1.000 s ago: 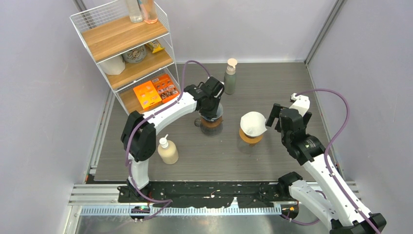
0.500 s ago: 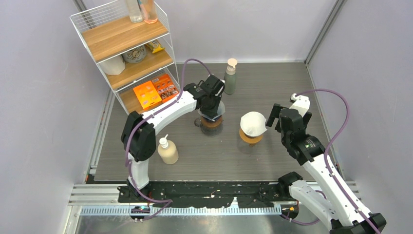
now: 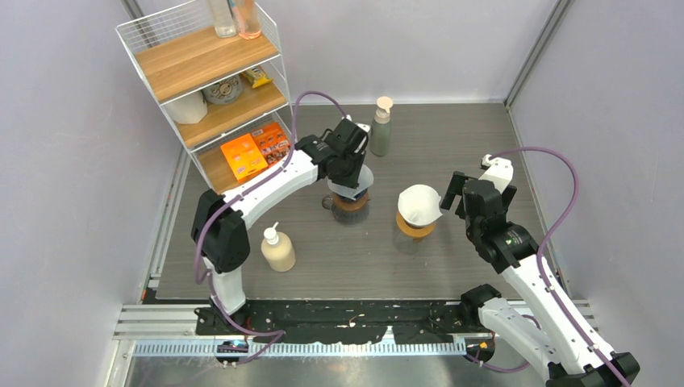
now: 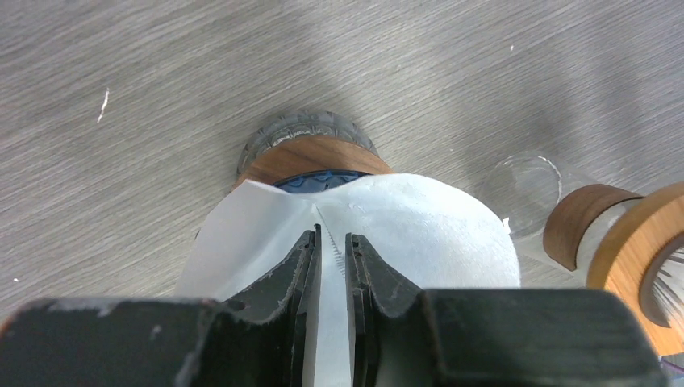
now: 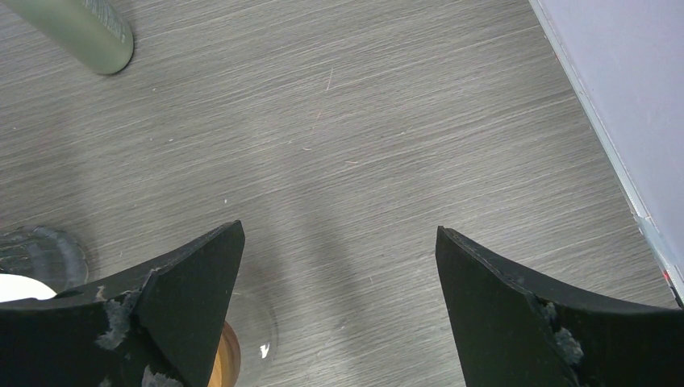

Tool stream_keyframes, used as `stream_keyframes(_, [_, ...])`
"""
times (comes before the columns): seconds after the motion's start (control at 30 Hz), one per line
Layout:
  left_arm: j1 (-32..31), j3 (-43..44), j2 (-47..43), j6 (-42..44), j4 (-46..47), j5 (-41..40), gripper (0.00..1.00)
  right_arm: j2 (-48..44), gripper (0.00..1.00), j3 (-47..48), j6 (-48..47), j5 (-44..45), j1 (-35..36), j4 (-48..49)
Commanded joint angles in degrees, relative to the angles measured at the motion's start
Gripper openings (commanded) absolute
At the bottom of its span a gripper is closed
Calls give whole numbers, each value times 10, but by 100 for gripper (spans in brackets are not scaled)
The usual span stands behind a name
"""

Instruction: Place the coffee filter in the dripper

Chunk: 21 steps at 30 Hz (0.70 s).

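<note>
Grey wood-grain table (image 3: 468,137), walled on three sides, carries your work. Your left gripper (image 4: 332,238) has let go of the white coffee filter (image 4: 419,226), jaws nearly together. That filter overlaps the dripper (image 4: 310,155) in view. You see only the dripper's wooden collar and dark rim, its mouth hidden beneath the paper. Contact between filter and dripper cannot be determined. From above, the wrist covers only part of the filter. Your right gripper (image 5: 339,234) stands wide apart, holding nothing, beside a second vessel (image 3: 417,227) carrying a second filter (image 3: 419,204). Its wrist view cuts that vessel to a sliver. One green bottle (image 5: 81,32) is cropped at the frame edge.
</note>
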Motion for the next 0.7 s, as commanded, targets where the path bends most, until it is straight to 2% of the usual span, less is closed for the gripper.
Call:
stream_keyframes(0.0, [-3, 9, -40, 5, 20, -10, 23, -6, 95, 4, 0, 13, -3, 16])
stream_keyframes(0.27, [-4, 8, -89, 13, 34, -17, 23, -7, 95, 4, 1, 15, -2, 16])
stream_keyframes(0.4, [-4, -5, -155, 26, 52, -62, 24, -11, 96, 5, 2, 19, -3, 16])
stream_keyframes(0.57, [-2, -98, -291, 50, 137, -156, 45, -13, 95, 6, 11, 27, -3, 16])
stream_keyframes(0.6, [0, -118, -327, 51, 148, -174, 56, -13, 96, 7, 12, 30, -3, 16])
stream_keyframes(0.63, [5, -138, -351, 51, 158, -186, 77, -12, 96, 10, 14, 35, -3, 16])
stream_keyframes(0.67, [12, -159, -374, 51, 167, -200, 92, -13, 96, 12, 18, 40, -4, 15])
